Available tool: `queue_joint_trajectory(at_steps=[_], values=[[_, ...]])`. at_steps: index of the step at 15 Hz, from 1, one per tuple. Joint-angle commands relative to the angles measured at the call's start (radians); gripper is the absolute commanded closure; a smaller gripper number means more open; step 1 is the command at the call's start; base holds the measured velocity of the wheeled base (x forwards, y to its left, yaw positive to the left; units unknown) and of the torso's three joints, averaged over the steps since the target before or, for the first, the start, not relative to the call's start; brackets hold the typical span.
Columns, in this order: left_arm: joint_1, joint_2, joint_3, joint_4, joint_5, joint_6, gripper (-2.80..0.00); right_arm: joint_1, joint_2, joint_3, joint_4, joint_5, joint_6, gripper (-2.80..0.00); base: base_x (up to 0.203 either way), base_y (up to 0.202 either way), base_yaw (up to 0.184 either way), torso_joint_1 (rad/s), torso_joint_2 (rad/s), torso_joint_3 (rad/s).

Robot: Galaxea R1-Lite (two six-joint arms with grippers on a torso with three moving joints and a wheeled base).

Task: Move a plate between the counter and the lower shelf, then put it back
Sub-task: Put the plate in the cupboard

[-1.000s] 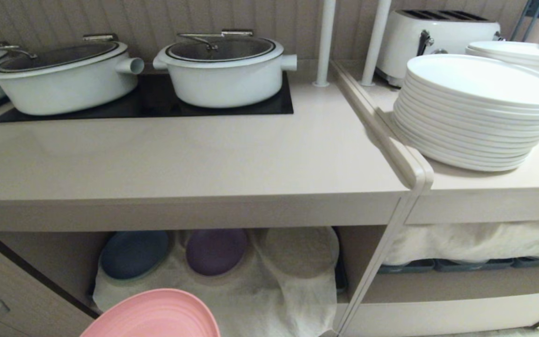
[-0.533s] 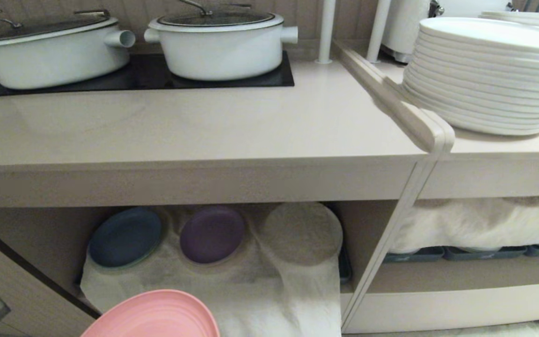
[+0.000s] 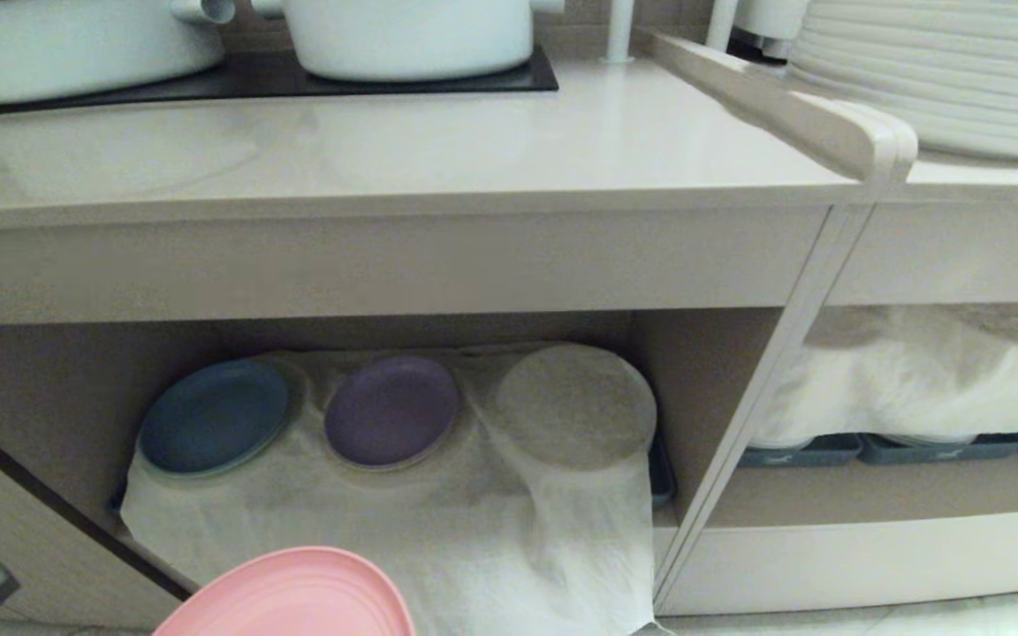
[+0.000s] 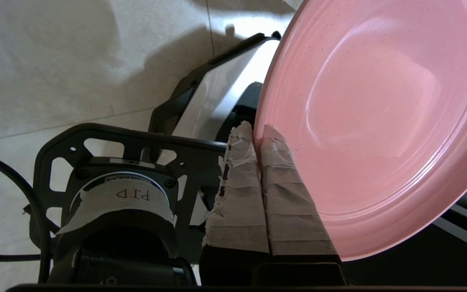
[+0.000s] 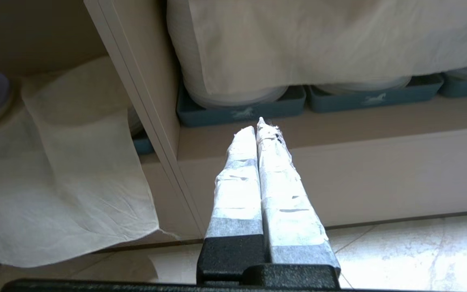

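Observation:
The pink plate (image 3: 292, 596) hangs at the bottom edge of the head view, in front of and below the lower shelf (image 3: 58, 389). In the left wrist view my left gripper (image 4: 256, 132) is shut on the plate (image 4: 371, 105), its taped fingers pinching the rim, one on each face. The beige counter (image 3: 438, 141) with its black hob panel (image 3: 297, 75) runs across the top. My right gripper (image 5: 258, 125) is shut with nothing in it, low in front of the upright divider (image 5: 144, 121).
Inside the cubby a white cloth (image 3: 403, 512) bears a blue plate (image 3: 213, 415), a purple plate (image 3: 391, 409) and a cloth-covered round stack (image 3: 575, 406). White pots (image 3: 403, 35) sit on the hob. Large white plates (image 3: 942, 71) are stacked right of the divider (image 3: 756, 397).
The whole head view has sunk: the counter slid up the picture and the cubby opened into fuller view. The pink plate keeps its place at the bottom, still gripped.

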Motion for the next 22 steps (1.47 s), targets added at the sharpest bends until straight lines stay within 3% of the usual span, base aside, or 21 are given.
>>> queue_joint_trajectory(at_steps=[1,8,22], values=[[0.000,0.001,0.000,0.004,-0.001,-0.004,0.00,0.000,0.002,0.000,0.000,0.000,0.001,0.00,0.000,0.000,0.000,-0.149,0.47,0.300],[0.000,0.001,0.000,0.004,-0.002,-0.004,0.00,0.000,0.002,0.000,0.000,0.000,0.001,0.00,0.000,0.000,0.000,-0.102,0.35,0.250],[0.000,0.000,0.000,0.004,-0.004,-0.007,0.00,0.000,0.000,0.000,0.000,0.000,0.001,0.00,0.000,0.000,0.000,-0.001,0.01,0.005]])
